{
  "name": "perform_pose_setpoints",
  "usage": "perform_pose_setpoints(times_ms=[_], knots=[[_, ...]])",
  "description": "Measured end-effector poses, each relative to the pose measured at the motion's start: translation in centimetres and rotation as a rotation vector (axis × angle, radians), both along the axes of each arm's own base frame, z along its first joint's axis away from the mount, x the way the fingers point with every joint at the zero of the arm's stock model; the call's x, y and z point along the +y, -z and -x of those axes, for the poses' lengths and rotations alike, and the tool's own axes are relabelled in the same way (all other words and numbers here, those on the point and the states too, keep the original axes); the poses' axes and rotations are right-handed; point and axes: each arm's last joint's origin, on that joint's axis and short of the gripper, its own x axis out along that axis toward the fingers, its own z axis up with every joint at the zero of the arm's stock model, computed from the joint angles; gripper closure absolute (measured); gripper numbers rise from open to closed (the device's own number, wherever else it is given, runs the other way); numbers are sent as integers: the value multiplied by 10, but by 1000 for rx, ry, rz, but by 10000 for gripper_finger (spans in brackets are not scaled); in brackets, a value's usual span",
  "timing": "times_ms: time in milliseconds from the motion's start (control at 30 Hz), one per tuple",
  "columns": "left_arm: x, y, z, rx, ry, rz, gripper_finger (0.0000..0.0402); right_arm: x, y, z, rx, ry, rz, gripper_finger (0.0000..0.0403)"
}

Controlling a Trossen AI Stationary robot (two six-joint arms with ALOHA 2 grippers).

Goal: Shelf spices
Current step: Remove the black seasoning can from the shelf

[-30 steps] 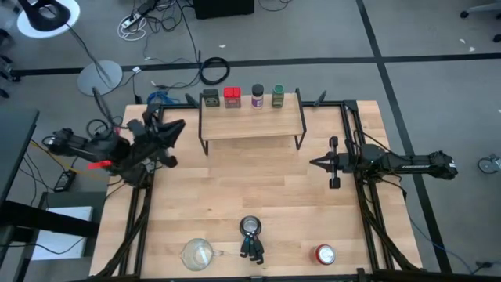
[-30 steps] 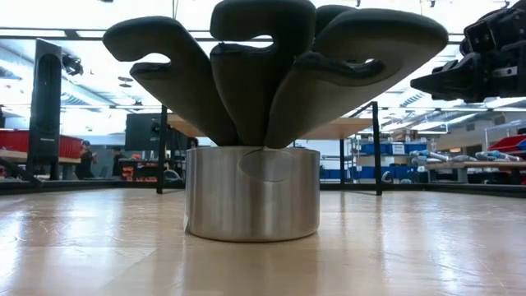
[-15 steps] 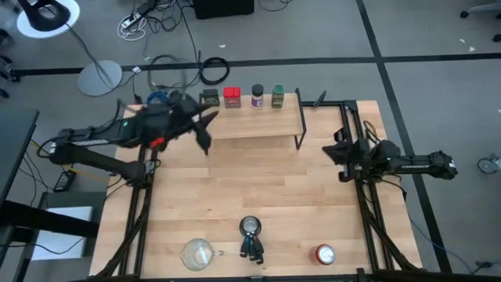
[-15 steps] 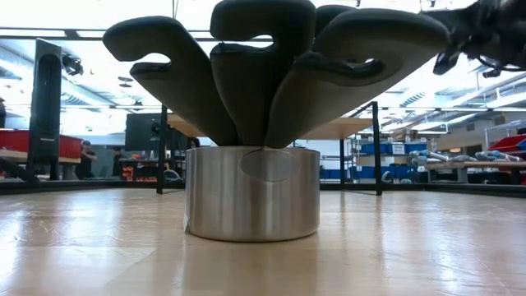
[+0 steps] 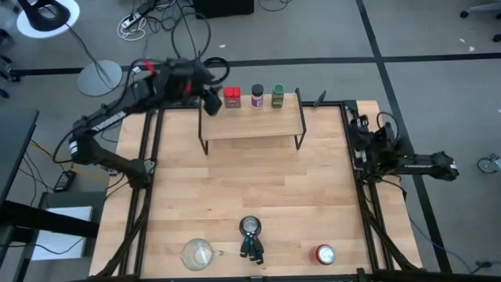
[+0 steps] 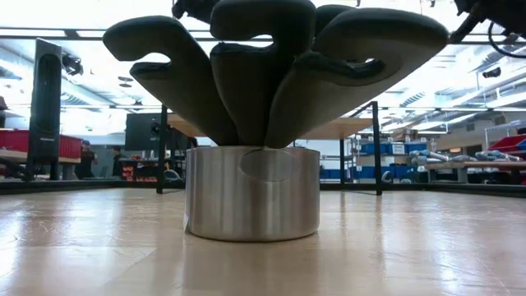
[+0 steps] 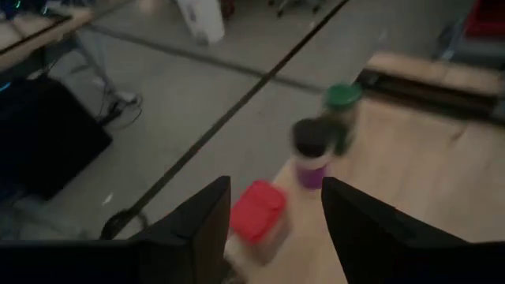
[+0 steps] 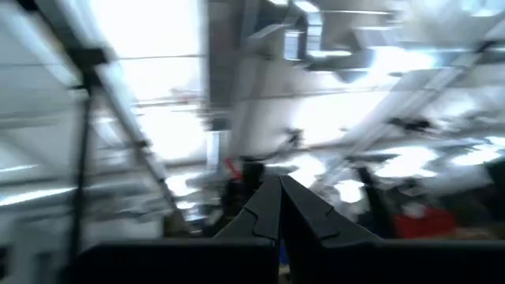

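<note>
The shelf (image 5: 250, 124) stands at the table's far edge. A red square tin (image 5: 232, 95), a purple-labelled jar (image 5: 257, 95) and a green-lidded jar (image 5: 278, 95) stand in a row on its board. My left gripper (image 5: 210, 100) hovers open over the shelf's left end and hides the spot beside the red tin. In the left wrist view the red tin (image 7: 256, 214) shows beyond the gap between my fingers (image 7: 276, 217), untouched, with the purple jar (image 7: 309, 154) and the green jar (image 7: 342, 110) farther on. My right gripper (image 8: 278, 207) is shut, empty and pointing up at the ceiling by the right edge.
Near the front edge stand a clear glass cup (image 5: 198, 252), a steel cup of dark utensils (image 5: 250, 229) and a round red can (image 5: 325, 254). In the low view the steel cup (image 6: 251, 193) blocks the middle of the table. Black frame rails run along both sides.
My left gripper has swung from the table's left edge toward the far edge, arriving over the shelf's left end. My right gripper has drawn back toward the right edge and tipped upward. The spices have stayed in place.
</note>
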Motion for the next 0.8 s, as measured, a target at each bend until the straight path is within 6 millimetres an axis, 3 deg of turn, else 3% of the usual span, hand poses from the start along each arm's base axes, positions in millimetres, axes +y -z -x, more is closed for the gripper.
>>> perform_pose_setpoints(times_ms=[233,367,533,667,800], knots=[[38,14,3,295,68,107,196,-8,-23,-13,111,106,-99,392],[42,28,0,468,159,90,196,-11,-37,-23,178,131,-102,392],[41,27,-1,528,233,20,196,-16,-43,-37,271,151,-108,392],[42,26,-1,551,176,-16,196,-21,-50,-45,288,186,-113,392],[44,24,0,600,-9,-79,197,-25,-57,-50,308,196,-110,392]])
